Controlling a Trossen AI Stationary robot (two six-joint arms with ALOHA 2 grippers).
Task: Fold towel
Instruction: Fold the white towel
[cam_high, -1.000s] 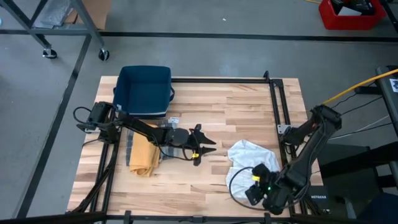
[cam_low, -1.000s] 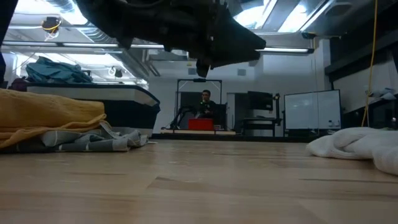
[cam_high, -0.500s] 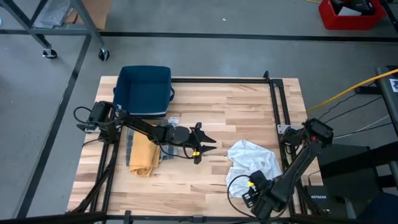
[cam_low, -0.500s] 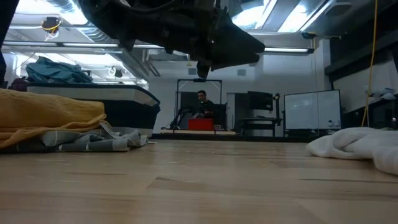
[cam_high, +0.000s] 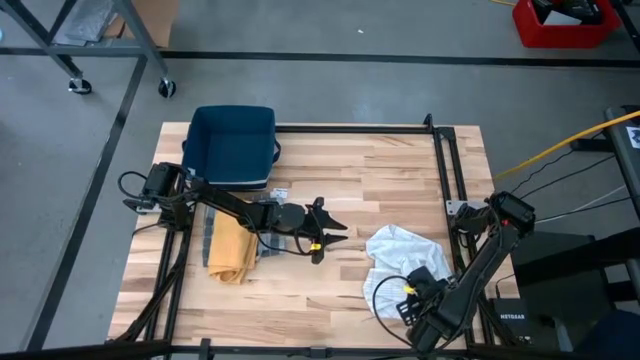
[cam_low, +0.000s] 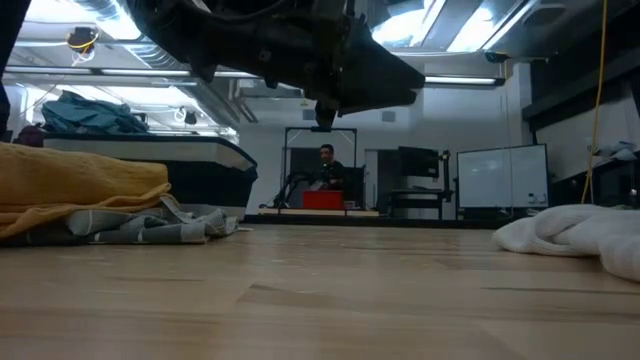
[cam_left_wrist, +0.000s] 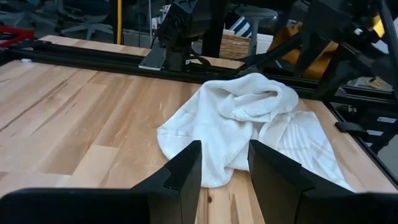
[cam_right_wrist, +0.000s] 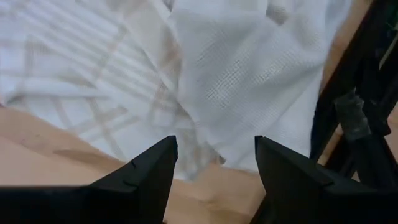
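A crumpled white towel (cam_high: 402, 257) lies on the wooden table at the right, also seen in the left wrist view (cam_left_wrist: 242, 121) and low at the right of the low view (cam_low: 575, 238). My right gripper (cam_right_wrist: 214, 165) hangs open, pointing down over the towel's near part (cam_high: 408, 298). Its fingers stand apart above the cloth, with nothing between them. My left gripper (cam_left_wrist: 224, 171) is open near the table's middle (cam_high: 335, 232). It points almost level toward the towel and stops short of it.
A folded yellow towel (cam_high: 230, 250) rests on a grey patterned cloth (cam_low: 150, 228) at the left. A dark blue bin (cam_high: 232, 145) stands at the far left. Black frame rails (cam_high: 447, 175) run along the table's right side. A person (cam_low: 326, 160) sits far off in the room.
My right gripper has sunk toward the white towel and tipped over, so it now points nearly straight down. Its fingers have stayed apart. The towel has not moved.
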